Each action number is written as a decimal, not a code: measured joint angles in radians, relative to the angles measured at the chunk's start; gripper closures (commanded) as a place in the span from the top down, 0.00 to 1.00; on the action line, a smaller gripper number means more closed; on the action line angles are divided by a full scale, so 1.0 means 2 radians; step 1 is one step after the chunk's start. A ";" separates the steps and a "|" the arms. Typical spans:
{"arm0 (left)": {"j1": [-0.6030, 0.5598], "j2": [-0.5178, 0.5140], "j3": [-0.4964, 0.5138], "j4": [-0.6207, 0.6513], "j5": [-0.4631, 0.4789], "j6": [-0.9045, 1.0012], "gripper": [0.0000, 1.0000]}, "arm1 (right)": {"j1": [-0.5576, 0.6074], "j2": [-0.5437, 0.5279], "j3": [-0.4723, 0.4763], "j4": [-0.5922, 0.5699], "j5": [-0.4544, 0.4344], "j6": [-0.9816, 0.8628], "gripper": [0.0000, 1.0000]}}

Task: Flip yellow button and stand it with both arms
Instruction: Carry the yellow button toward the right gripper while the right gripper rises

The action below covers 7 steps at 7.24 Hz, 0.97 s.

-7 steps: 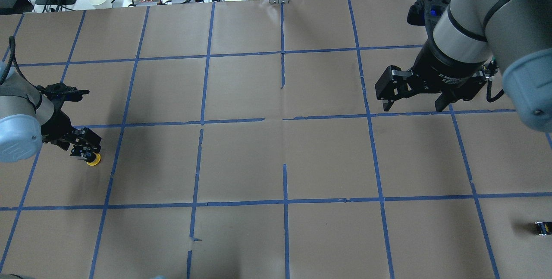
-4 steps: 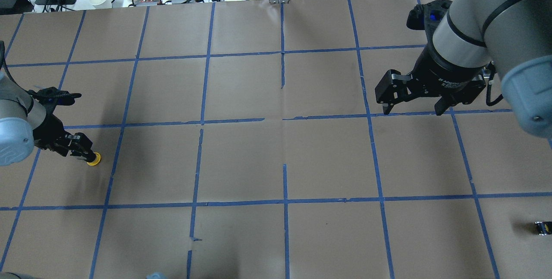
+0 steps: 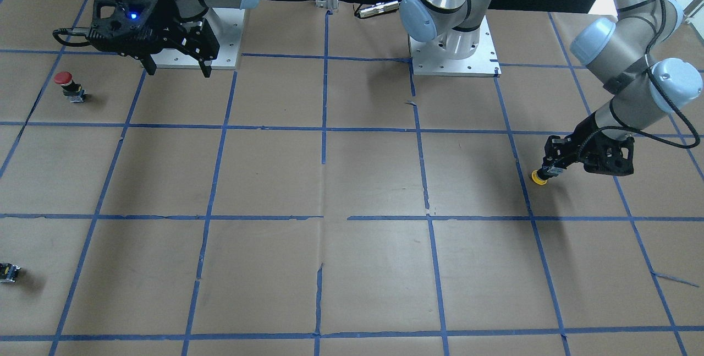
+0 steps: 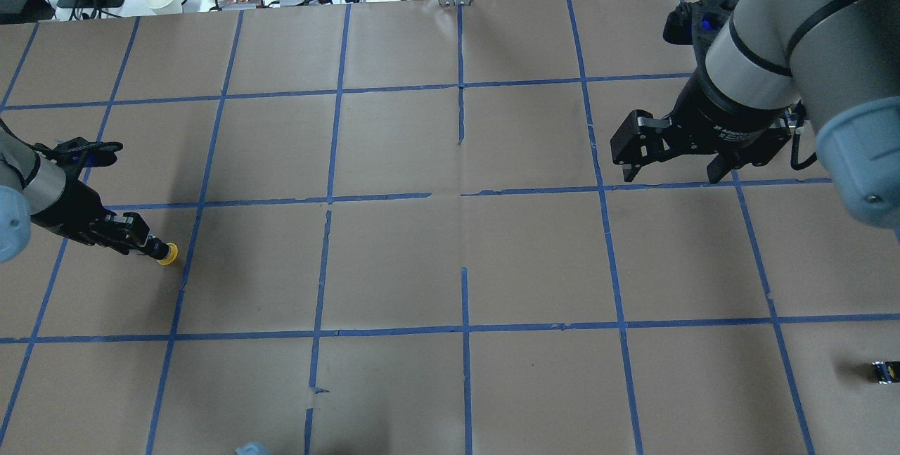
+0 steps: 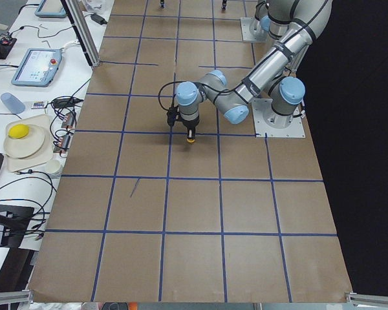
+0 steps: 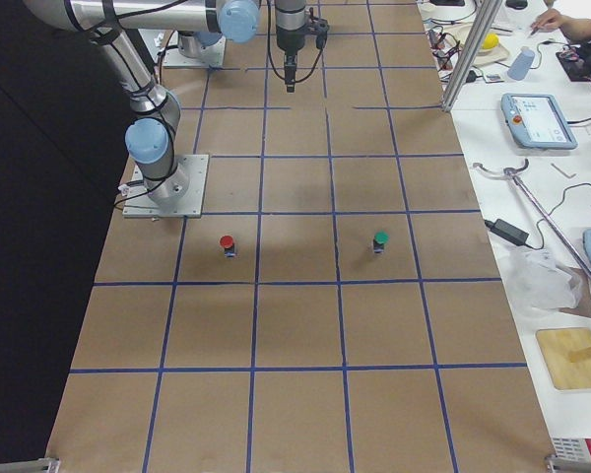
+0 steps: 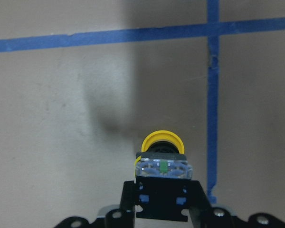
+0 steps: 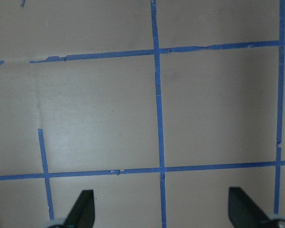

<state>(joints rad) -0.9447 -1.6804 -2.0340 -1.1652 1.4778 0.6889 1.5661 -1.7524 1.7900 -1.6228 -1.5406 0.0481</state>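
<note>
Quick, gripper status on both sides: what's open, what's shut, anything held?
Left gripper: shut on the yellow button, gripping its body with the cap sticking out past the fingertips.
Right gripper: open, holding nothing.

black block (image 4: 886, 371) cropped, yellow button (image 4: 167, 254) body hidden

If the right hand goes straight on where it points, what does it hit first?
The table. The open right hand points down at bare paper and blue tape; nothing else shows in its path, though it is still high above the table.
</note>
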 measured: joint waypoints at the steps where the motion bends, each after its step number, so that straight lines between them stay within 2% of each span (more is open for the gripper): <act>1: -0.002 0.031 0.005 -0.065 -0.056 -0.001 0.20 | 0.000 0.000 0.000 -0.001 -0.001 -0.001 1.00; 3: -0.016 0.060 -0.008 -0.152 -0.190 0.000 0.20 | -0.001 0.000 -0.002 0.001 -0.005 -0.002 1.00; 7: -0.124 0.060 -0.059 -0.180 -0.481 -0.001 0.20 | -0.009 0.003 -0.005 0.000 0.001 0.005 1.00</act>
<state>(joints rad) -1.1932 -1.5610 -2.1518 -1.5243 0.5163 0.6863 1.5480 -1.7470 1.7799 -1.6238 -1.5379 0.0577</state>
